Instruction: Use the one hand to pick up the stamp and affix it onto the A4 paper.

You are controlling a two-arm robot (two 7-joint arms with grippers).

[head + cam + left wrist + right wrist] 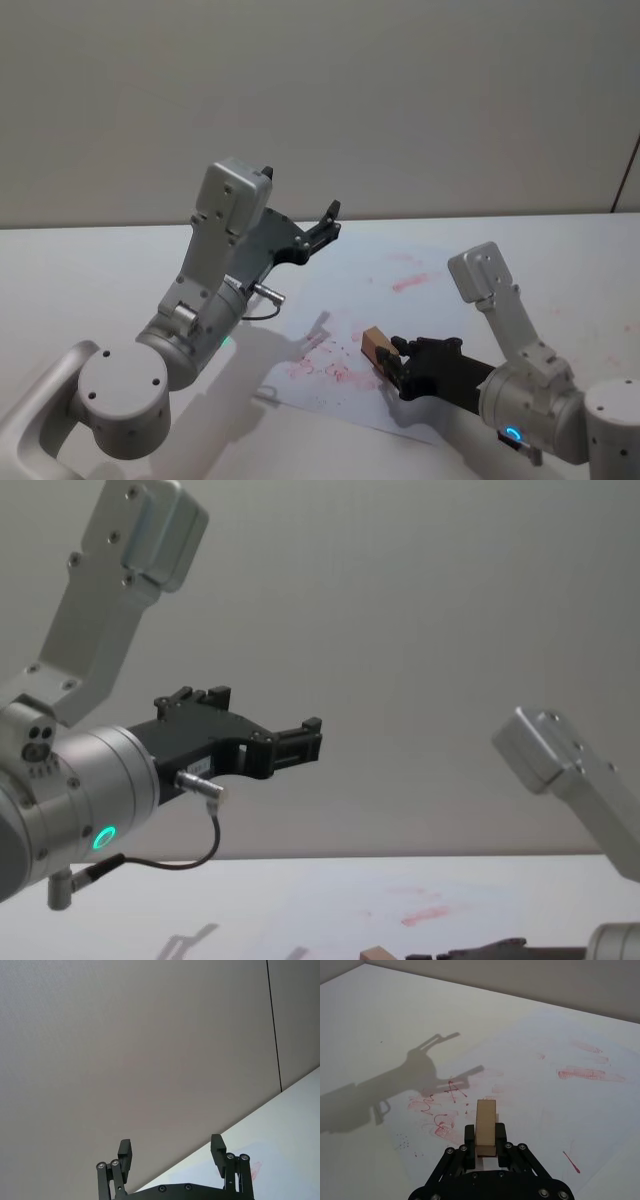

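The right gripper is seen clamped on the stamp, just over red smudges on the A4 paper; contact cannot be told. The left gripper is held raised, fingers apart.

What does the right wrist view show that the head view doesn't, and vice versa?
Right wrist view adds: both fingers of the right end effector pinching the stamp at its near end, its long body pointing away. Head view adds: the left end effector, open and raised off to the side. Both share: the stamp held over the red-smudged A4 paper.
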